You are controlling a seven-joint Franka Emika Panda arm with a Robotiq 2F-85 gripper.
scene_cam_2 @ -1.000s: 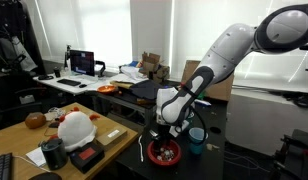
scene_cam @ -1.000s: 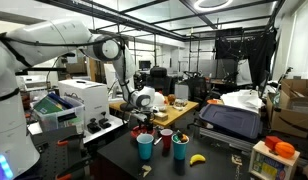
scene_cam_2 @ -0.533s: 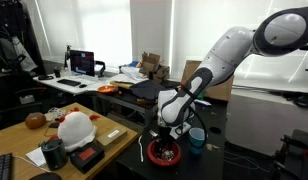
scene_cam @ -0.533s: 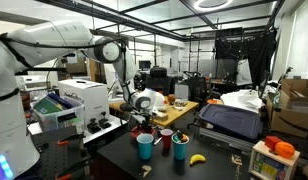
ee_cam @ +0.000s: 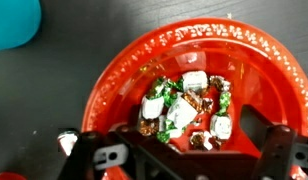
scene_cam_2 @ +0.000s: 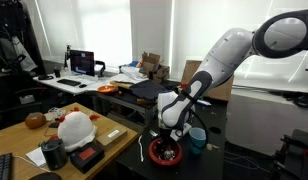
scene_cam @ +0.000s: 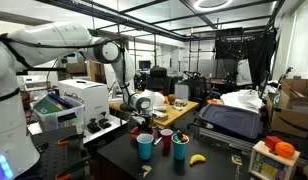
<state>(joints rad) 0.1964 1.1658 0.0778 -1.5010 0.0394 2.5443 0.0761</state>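
A red bowl [ee_cam: 256, 62] holding several wrapped candies [ee_cam: 184, 105], in green, white and brown wrappers, fills the wrist view. My gripper [ee_cam: 189, 142] is lowered into it, its dark fingers spread to either side of the candy pile, open and holding nothing. In an exterior view the gripper [scene_cam_2: 167, 133] points down into the red bowl [scene_cam_2: 164, 154] on the dark table. In an exterior view the gripper [scene_cam: 142, 121] sits low behind the cups, and the bowl is mostly hidden there.
A teal cup [scene_cam: 145, 147], a red cup [scene_cam: 166, 140], another teal cup [scene_cam: 181, 150] and a banana [scene_cam: 197, 158] stand on the dark table. A blue cup [scene_cam_2: 197, 139] is beside the bowl. A white printer [scene_cam: 76, 100] and cluttered desks surround.
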